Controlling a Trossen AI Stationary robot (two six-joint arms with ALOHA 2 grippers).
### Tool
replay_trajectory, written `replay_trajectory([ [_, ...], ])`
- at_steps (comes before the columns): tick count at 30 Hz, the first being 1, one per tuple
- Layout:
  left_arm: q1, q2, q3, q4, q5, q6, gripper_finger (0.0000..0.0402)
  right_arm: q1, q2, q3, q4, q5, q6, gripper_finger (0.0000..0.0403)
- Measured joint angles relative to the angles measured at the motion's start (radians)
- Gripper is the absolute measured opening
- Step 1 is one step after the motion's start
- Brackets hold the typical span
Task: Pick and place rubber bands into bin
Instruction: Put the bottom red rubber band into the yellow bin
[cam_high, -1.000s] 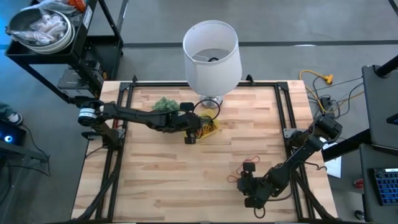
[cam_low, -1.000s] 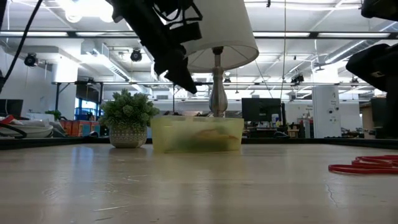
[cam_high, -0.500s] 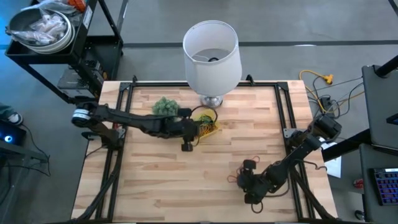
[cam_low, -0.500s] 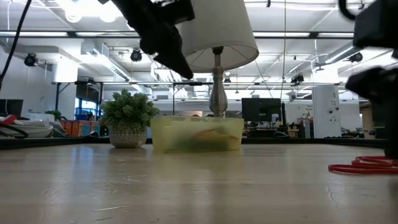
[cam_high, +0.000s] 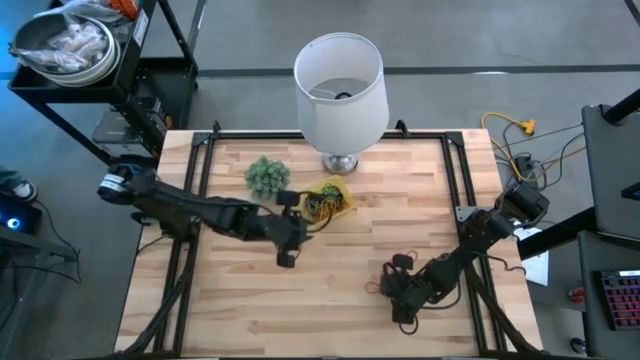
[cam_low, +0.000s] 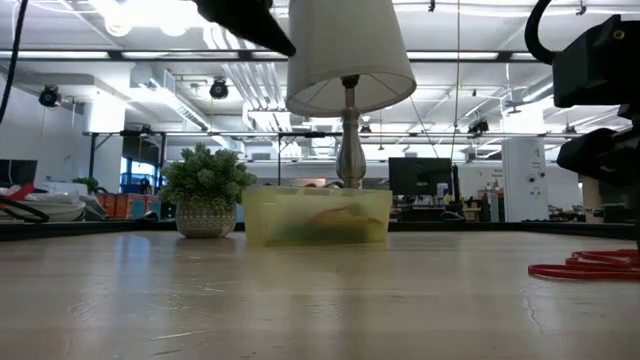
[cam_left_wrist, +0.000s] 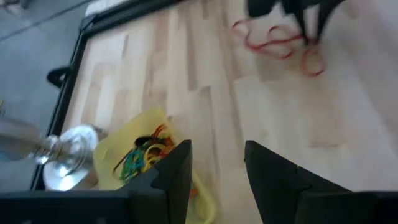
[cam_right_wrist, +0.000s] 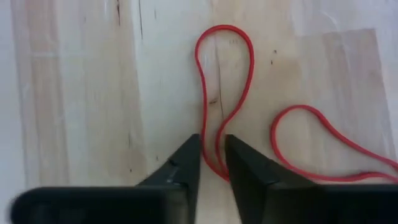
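Note:
The yellow bin (cam_high: 335, 195) sits near the table's far middle, beside the lamp base, and holds several coloured rubber bands (cam_left_wrist: 140, 155). Red rubber bands (cam_high: 377, 287) lie flat on the wood near the right front and also show in the low view (cam_low: 585, 266). My left gripper (cam_high: 285, 258) hangs open and empty over bare wood, on the near-left side of the bin (cam_left_wrist: 124, 158). My right gripper (cam_right_wrist: 212, 155) points down over one red loop (cam_right_wrist: 224, 74). Its fingers stand a narrow gap apart, and the loop's lower strands run between the tips. My right gripper comes from above at the narrow end of a red loop (cam_right_wrist: 210, 146) that lies flat on the table. The strands pass through the small gap between the fingertips. Whether the fingers touch the band cannot be told.
A white lamp (cam_high: 340, 85) and a fuzzy green ball plant (cam_high: 266, 175) stand at the far edge beside the bin. Small dark marks in the wood show near the red bands. Black frame rails (cam_high: 455, 190) run along the table's sides. Bare wood spreads across the near-left.
My left gripper has drawn back from over the bin toward the table's near edge and slightly left, rising out of the low view's top. My right gripper has shifted a little toward the far edge over the red bands. The bands and the bin have stayed in place.

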Motion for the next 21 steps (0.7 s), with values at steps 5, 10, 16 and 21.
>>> replay_trajectory([
  [5, -0.069, -0.044, 0.000, -0.022, -0.012, -0.032, 0.0133, 0.000, 0.006, 0.013, 0.004, -0.008, -0.059, 0.0014],
  [10, -0.136, -0.072, 0.000, -0.058, -0.034, -0.077, 0.0133, -0.003, 0.009, 0.068, 0.047, 0.040, -0.207, 0.0009],
  [16, -0.204, -0.082, -0.001, -0.107, -0.086, -0.141, 0.0133, -0.020, 0.009, 0.165, 0.044, 0.178, -0.407, 0.0008],
  [21, -0.251, -0.081, -0.035, -0.130, -0.092, -0.234, 0.0132, -0.055, 0.008, 0.253, 0.019, 0.339, -0.595, 0.0008],
])
